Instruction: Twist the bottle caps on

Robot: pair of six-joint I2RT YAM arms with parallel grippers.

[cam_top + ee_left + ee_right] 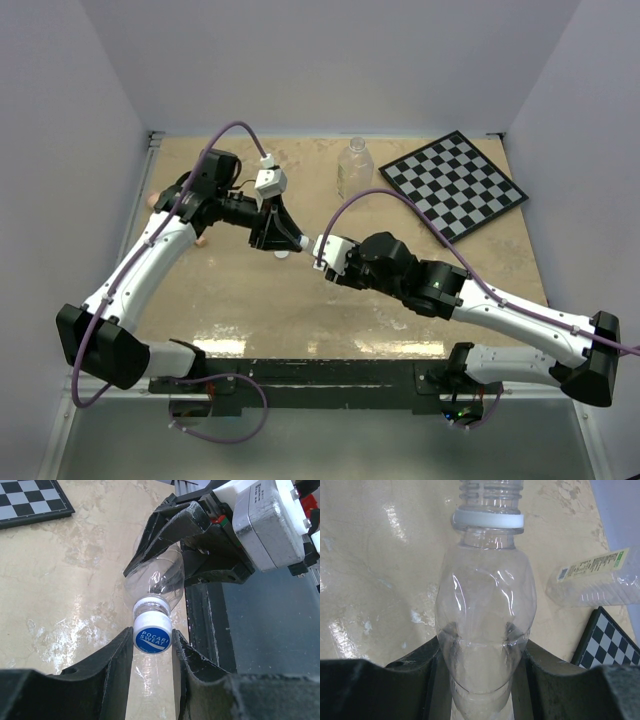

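Nearest me, my right gripper [482, 652] is clamped on the belly of the small clear bottle [485, 595], hard enough to dent it. It holds the bottle on its side, nearer than the checkerboard [455, 185] and well to its left. Facing it, my left gripper [151, 639] has narrowed onto the blue Pocari Sweat cap [152, 634], with a finger at each side. The cap sits on the bottle's mouth just past the white neck ring [150, 605]. How far down the thread it has gone I cannot tell, as bare thread shows above that ring in the right wrist view. I judge this cap is mid-screwing, not finished.

Farther off, the large clear bottle [354, 168] stands upright just left of the checkerboard's left corner, with neither gripper on it. Its mouth is too small for me to say whether a cap is on, and a white cap lies on the table — so that half looks left to do.

The surface [300, 310] is glossy beige with a stone look and patches of glare. Plain pale walls [320, 60] close it in behind the checkerboard and on both sides.
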